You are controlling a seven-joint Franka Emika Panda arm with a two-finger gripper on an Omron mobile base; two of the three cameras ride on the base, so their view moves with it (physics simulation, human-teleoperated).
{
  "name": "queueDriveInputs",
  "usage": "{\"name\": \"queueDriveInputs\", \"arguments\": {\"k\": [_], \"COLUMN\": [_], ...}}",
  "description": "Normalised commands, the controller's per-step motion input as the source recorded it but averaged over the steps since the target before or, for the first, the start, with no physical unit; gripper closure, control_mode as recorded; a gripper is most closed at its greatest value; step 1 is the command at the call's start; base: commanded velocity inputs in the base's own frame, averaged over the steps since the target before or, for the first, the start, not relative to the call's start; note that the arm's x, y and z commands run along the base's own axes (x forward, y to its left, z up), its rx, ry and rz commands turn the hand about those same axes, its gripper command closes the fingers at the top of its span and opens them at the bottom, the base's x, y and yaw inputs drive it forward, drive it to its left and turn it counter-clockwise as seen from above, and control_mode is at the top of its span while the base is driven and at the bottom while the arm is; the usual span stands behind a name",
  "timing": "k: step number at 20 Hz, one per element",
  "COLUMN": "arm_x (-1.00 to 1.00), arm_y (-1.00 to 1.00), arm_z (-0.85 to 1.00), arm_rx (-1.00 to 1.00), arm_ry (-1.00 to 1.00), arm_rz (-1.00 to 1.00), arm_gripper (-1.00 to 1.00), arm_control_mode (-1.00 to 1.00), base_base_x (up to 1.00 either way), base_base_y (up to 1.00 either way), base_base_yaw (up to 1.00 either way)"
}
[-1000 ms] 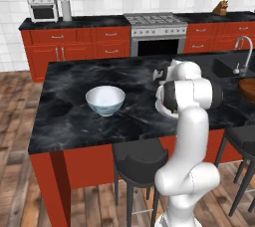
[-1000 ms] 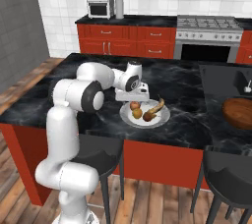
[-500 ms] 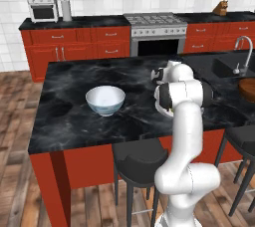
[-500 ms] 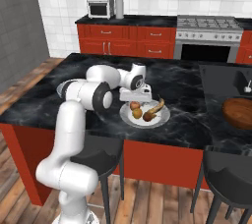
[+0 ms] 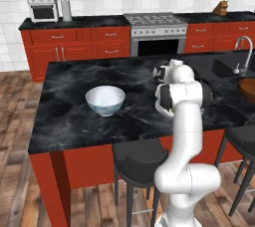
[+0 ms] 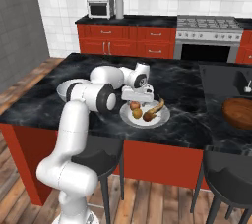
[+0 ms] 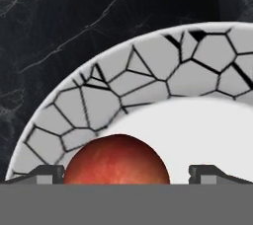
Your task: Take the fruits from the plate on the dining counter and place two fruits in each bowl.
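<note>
Claw (image 7: 126, 172) open, its fingertips (image 7: 47, 173) flanking a red apple (image 7: 116, 160) on the plate (image 7: 143, 78), near the worktop's (image 6: 187, 88) front edge.

Against the tiled back wall, red cabinets (image 5: 69, 42) under a black worktop, with a toaster oven (image 5: 42, 7) and a pale canister (image 5: 65, 9) beside it at the left. Further right, a steel range (image 5: 155, 33), and a small brown knife block on the worktop near the far end. Nearer, a sink with curved faucet (image 5: 244, 54), a round wooden bowl (image 6: 239, 113), and dark stools (image 5: 139, 161) on wood flooring.
</note>
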Motion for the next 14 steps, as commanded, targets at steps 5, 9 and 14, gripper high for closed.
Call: {"name": "queueDriveInputs", "arguments": {"k": [5,9,14], "arm_x": [-0.11,-0.08,-0.02], "arm_y": [0.01,0.08,0.04], "arm_z": [-0.19,-0.26,-0.19], "arm_rx": [0.0,0.0,0.0], "arm_ry": [0.0,0.0,0.0], "arm_rz": [-0.02,-0.01,-0.04], "arm_gripper": [-1.0,-1.0,1.0], "arm_control_mode": [-1.0,-1.0,-1.0], "base_base_x": [0.0,0.0,0.0], "base_base_y": [0.0,0.0,0.0], "base_base_yaw": [0.0,0.0,0.0]}}
